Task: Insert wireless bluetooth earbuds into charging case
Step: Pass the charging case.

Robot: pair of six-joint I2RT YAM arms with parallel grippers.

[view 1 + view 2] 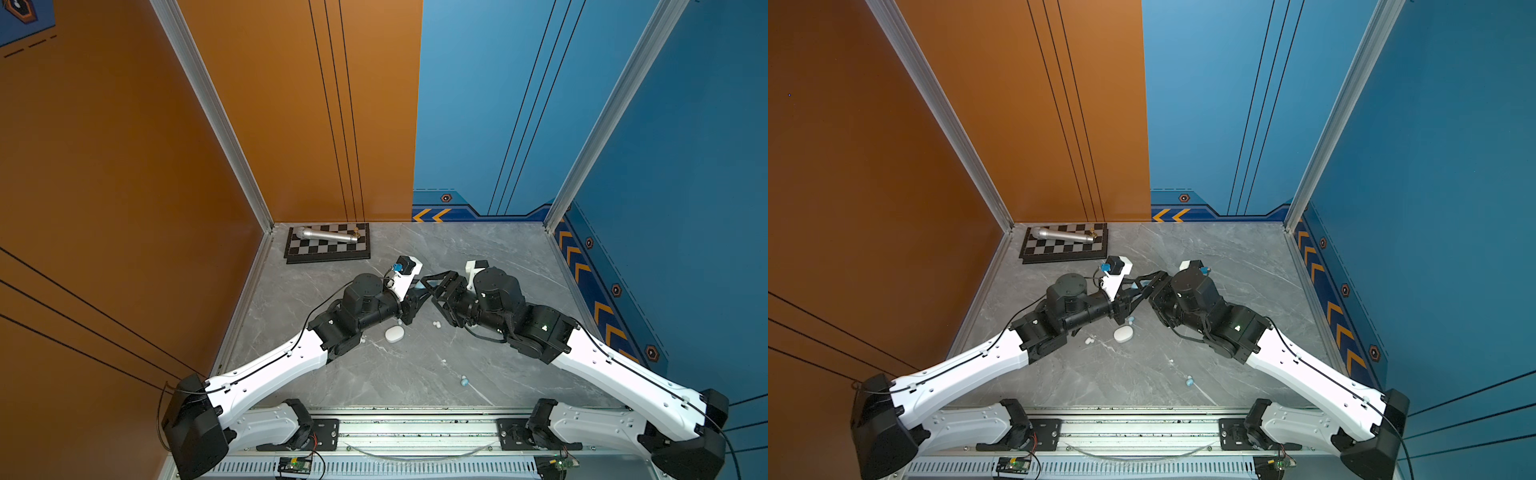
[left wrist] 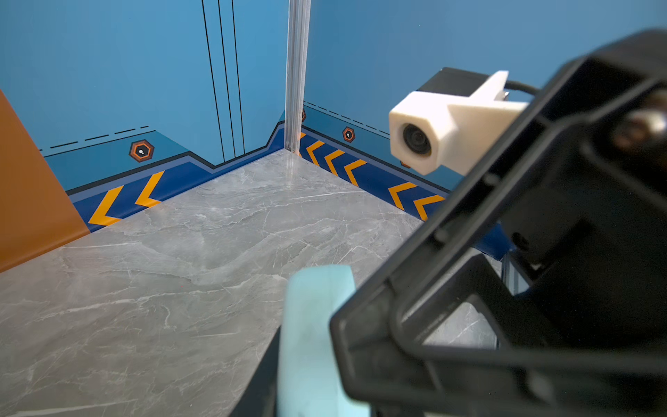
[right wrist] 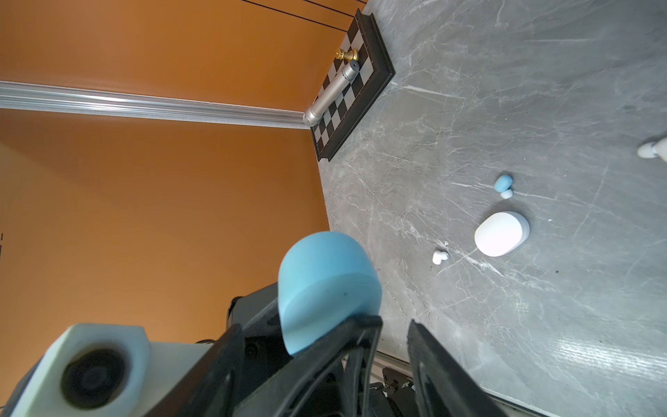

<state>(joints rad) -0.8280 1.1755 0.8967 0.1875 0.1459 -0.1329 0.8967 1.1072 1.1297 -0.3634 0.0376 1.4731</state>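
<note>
My left gripper [image 1: 415,291] [image 2: 306,382] is shut on a pale blue oval charging case [image 1: 1134,286] [image 2: 314,325] [image 3: 326,285], held above the table's middle. My right gripper [image 1: 428,286] [image 3: 395,323] meets it there with its jaws open and nothing between them; one finger rests against the case's side. A shut white case [image 1: 394,334] [image 3: 501,234] lies on the table below. Earbuds lie loose on the table: a blue one [image 1: 1130,320] [image 3: 503,184] beside the white case, a white one [image 1: 1088,340] [image 3: 439,257], a white pair [image 1: 436,324], and a blue one [image 1: 464,380] nearer the front.
A chessboard [image 1: 332,251] sits in the far left corner with a silver microphone [image 1: 328,236] and a small gold piece [image 1: 356,230] on it. Orange and blue walls close in the grey marble table [image 1: 478,257] on three sides. A metal rail [image 1: 415,428] runs along the front.
</note>
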